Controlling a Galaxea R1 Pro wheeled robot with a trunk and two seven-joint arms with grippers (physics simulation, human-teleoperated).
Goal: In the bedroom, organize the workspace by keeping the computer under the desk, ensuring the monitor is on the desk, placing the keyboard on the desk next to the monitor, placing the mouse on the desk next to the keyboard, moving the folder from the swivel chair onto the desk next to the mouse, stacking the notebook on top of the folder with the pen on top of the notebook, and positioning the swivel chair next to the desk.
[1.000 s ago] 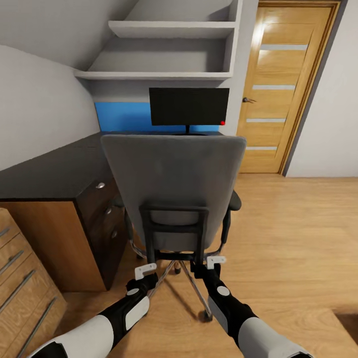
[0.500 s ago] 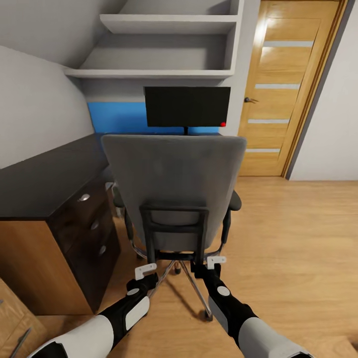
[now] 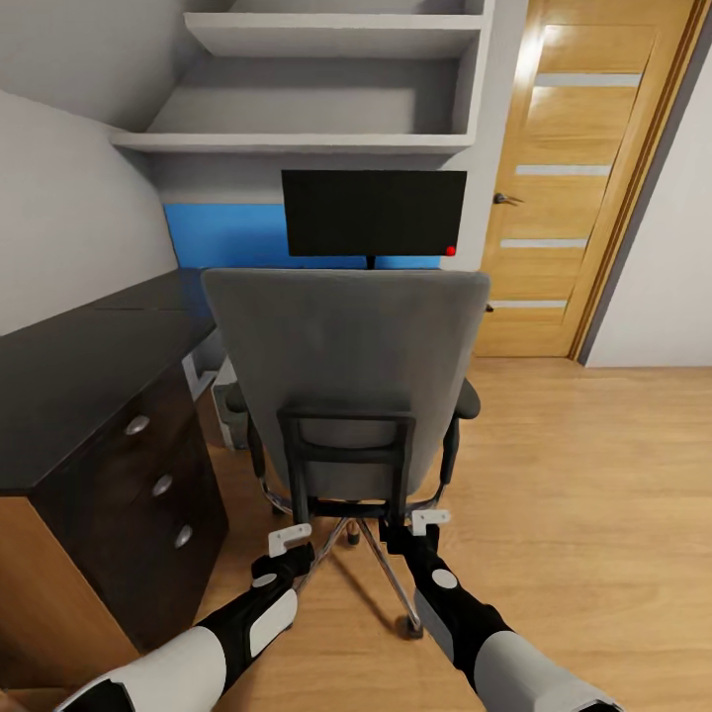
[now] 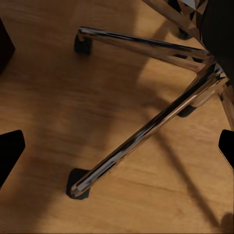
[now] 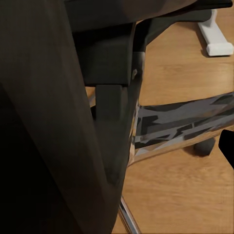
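The grey swivel chair (image 3: 346, 356) stands with its back to me, right in front of both arms. Behind it the black monitor (image 3: 374, 213) stands on the glossy black desk (image 3: 69, 376). My left gripper (image 3: 290, 540) hangs open by the chair's metal base (image 4: 141, 131), nothing between its fingers (image 4: 9, 151). My right gripper (image 3: 420, 521) is open and close against the chair's black back frame (image 5: 114, 87). A pale grey shape (image 3: 210, 374) under the desk may be the computer; I cannot tell. Keyboard, mouse, folder, notebook and pen are hidden or out of view.
A dark drawer unit (image 3: 148, 485) with round knobs sits under the desk at the left. Grey wall shelves (image 3: 297, 143) hang above the blue back panel (image 3: 222, 235). A wooden door (image 3: 583, 178) is at the right, with open wood floor (image 3: 593, 475) before it.
The whole view has advanced toward the desk: monitor and drawers loom larger. The chair keeps its place before my arms, so it has rolled forward with me. Both grippers look unchanged.
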